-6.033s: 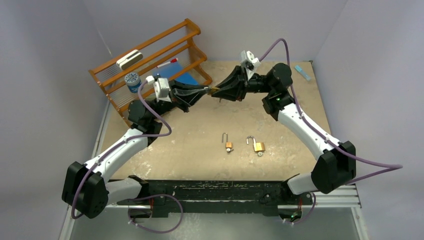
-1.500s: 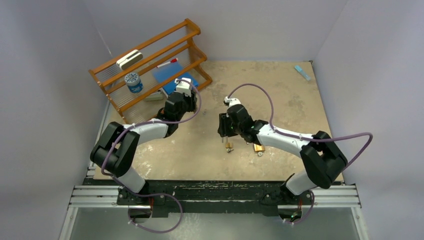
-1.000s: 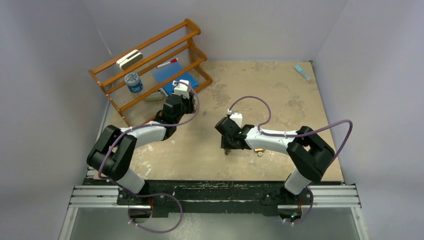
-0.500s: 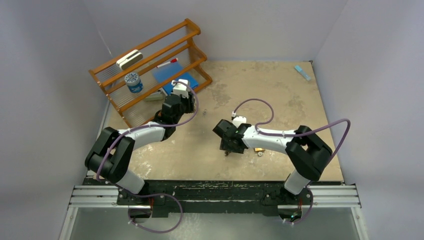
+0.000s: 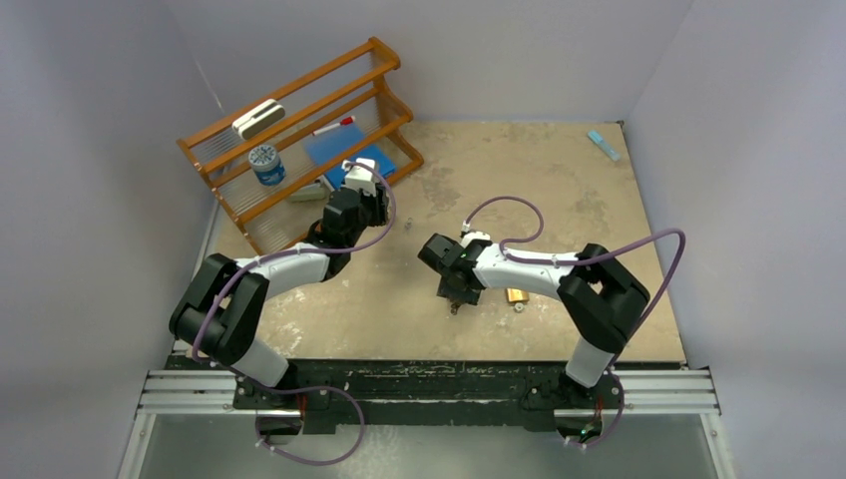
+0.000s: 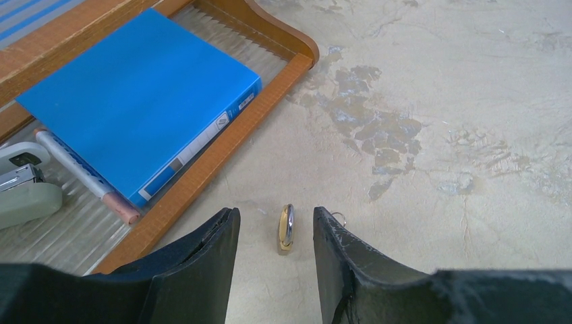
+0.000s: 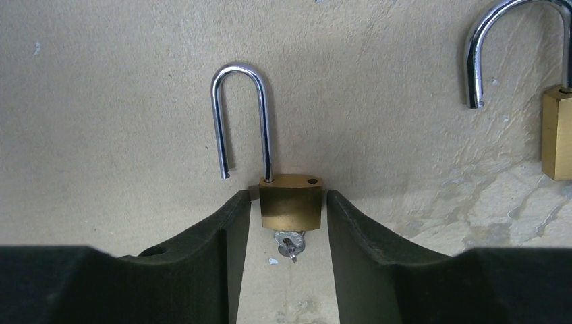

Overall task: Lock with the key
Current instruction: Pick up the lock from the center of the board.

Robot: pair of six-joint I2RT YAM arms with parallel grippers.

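Observation:
A small brass padlock (image 7: 291, 206) lies flat with its shackle (image 7: 239, 115) swung open and a key (image 7: 290, 245) in its underside. My right gripper (image 7: 287, 197) is open, with one finger on each side of the lock's body and a thin gap on both sides. From above, this gripper (image 5: 457, 291) hides that lock. A second open padlock (image 7: 556, 131) lies to its right and also shows in the top view (image 5: 516, 295). My left gripper (image 6: 275, 219) is open, over a third small padlock (image 6: 286, 228) seen edge-on, with a key ring (image 6: 338, 217) beside it.
A wooden rack (image 5: 299, 125) stands at the back left with a blue binder (image 6: 138, 94), a marker (image 6: 84, 175), a stapler (image 6: 23, 189) and a round tin (image 5: 264, 162). A light blue strip (image 5: 603, 145) lies at the back right.
Both grippers left their joined hold high at the back. My right gripper swung down and toward me to straddle the left padlock. My left gripper drew back beside the rack and has held still lately.

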